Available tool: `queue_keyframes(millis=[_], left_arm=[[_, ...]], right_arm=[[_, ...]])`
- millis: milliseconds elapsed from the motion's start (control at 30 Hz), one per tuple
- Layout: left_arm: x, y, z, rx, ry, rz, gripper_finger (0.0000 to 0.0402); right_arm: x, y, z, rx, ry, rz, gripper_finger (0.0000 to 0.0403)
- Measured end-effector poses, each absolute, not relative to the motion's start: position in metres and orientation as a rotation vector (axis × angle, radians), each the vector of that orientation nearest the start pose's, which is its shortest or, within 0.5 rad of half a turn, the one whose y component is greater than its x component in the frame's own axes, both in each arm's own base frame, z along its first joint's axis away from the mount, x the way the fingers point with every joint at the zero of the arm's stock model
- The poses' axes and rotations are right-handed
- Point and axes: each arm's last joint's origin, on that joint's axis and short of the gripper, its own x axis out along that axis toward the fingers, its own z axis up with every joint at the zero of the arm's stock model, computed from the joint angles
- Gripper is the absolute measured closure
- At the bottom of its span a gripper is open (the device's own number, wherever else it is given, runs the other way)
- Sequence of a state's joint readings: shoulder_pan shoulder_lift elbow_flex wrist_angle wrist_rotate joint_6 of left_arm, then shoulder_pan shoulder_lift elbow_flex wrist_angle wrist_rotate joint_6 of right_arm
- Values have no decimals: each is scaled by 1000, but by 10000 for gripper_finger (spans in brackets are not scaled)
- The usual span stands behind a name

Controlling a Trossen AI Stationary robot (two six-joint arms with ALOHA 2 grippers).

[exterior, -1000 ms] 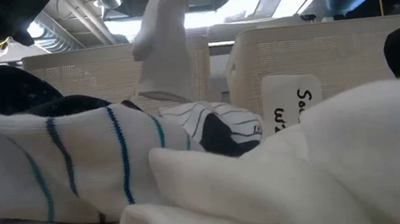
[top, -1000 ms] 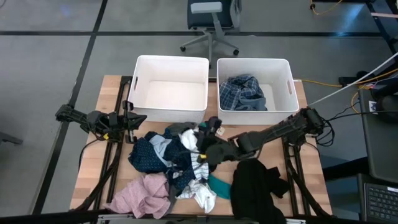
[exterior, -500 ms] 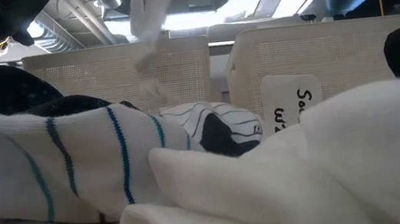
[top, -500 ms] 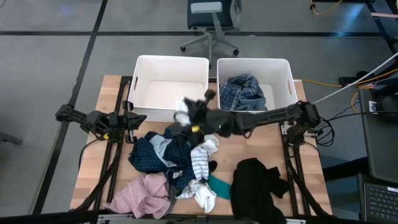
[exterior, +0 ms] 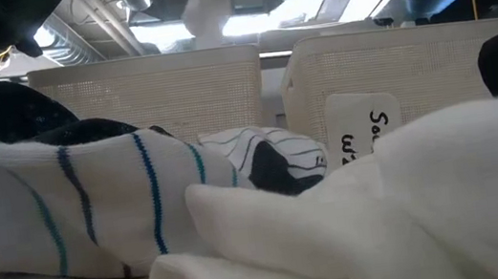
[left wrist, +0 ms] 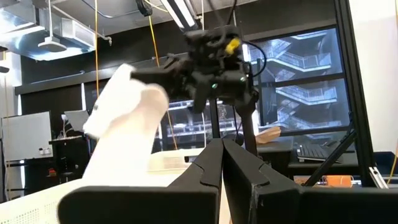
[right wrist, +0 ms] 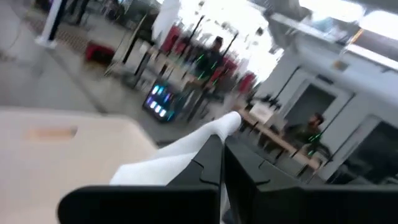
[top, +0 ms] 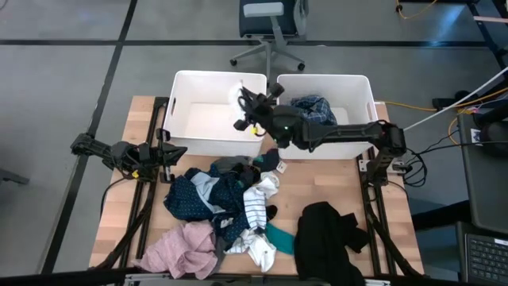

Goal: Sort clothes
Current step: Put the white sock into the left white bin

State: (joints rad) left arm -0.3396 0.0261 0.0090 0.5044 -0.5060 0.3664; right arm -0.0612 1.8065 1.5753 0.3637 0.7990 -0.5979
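Observation:
My right gripper (top: 248, 106) is raised over the right part of the left white tub (top: 198, 119) and is shut on a white sock (top: 240, 119). The sock also shows in the left wrist view (left wrist: 124, 143) and at the top of the low view (exterior: 207, 15). A blue plaid garment (top: 311, 110) lies in the right tub (top: 361, 127). The pile on the table holds navy (top: 186, 200), pink (top: 184, 250), striped (top: 255, 205), teal (top: 279, 237) and black (top: 327, 230) clothes. My left gripper (top: 176, 151) waits shut and empty at the table's left side. My right gripper pinches the white sock between its two fingers near its upper end (right wrist: 200, 148). The sock is lifted clear and hangs below the fingers (left wrist: 112, 162) over the left tub. Which layers the fingers have I cannot tell.
The two tubs stand side by side at the table's far edge. The clothes pile covers the middle and near part of the table. An office chair (top: 268, 28) stands on the floor beyond the tubs.
My right gripper has risen from the clothes pile and gone toward the table's far edge and left, to above the left tub. It has carried the white sock up, clear of the pile. The rest of the pile has stayed in place.

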Motion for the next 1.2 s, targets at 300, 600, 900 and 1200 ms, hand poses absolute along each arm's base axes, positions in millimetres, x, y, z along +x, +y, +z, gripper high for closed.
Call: queue_keyframes(millis=[300,600,900,1200], left_arm=[[87,-16,204,118,-355,219,400],[87,-16,203,140,-344,221,400],[87,-16,203,141,-343,221,400],[88,-16,202,147,-330,219,400]], right_arm=[[417,-69,340,-245,320,-734,309],[405,-34,353,-280,356,-709,159],[370,66,361,-264,460,-408,134],[357,157,311,-224,674,-96,150]])
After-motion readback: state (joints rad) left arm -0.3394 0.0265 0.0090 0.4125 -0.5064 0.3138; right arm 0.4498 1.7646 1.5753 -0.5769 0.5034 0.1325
